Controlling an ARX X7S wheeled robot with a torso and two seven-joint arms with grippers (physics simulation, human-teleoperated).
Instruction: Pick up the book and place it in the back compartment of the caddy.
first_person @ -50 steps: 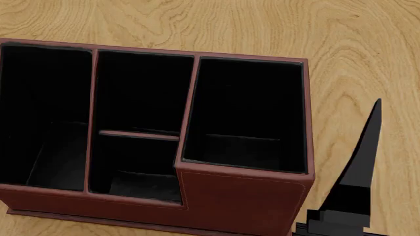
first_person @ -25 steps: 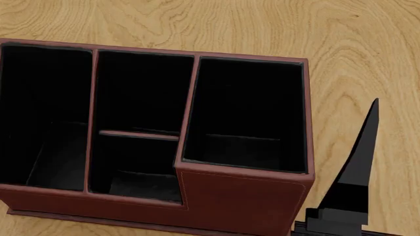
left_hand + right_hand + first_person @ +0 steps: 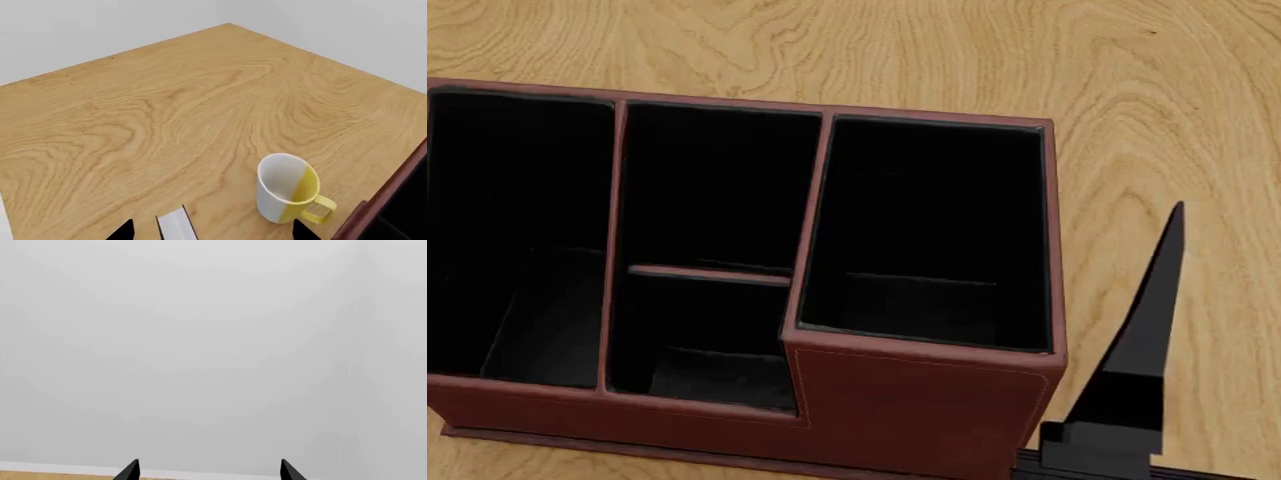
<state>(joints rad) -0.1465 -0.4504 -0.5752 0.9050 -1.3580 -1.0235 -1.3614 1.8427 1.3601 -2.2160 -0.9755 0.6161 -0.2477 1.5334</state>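
Note:
The book [image 3: 177, 226] lies on the table in the left wrist view; only its white page edge and thin black cover show. My left gripper [image 3: 212, 232] is open over it, with the book between the fingertips and nearer one of them. The white-and-yellow mug [image 3: 287, 192] stands close by. The red-brown caddy [image 3: 934, 400] fills the head view and its corner shows in the left wrist view [image 3: 393, 197]. The back compartment [image 3: 710, 200] is the small cell beyond the low crossbar. My right gripper [image 3: 209, 472] is open and empty; one finger [image 3: 1154, 310] stands right of the caddy.
The wooden table [image 3: 1174, 90] extends behind and to the right of the caddy. The table's far edges and a grey wall show in the left wrist view. The right wrist view faces a blank grey wall with a strip of table at its edge.
The right gripper's finger has shifted slightly towards the caddy in the head view. The caddy has not moved.

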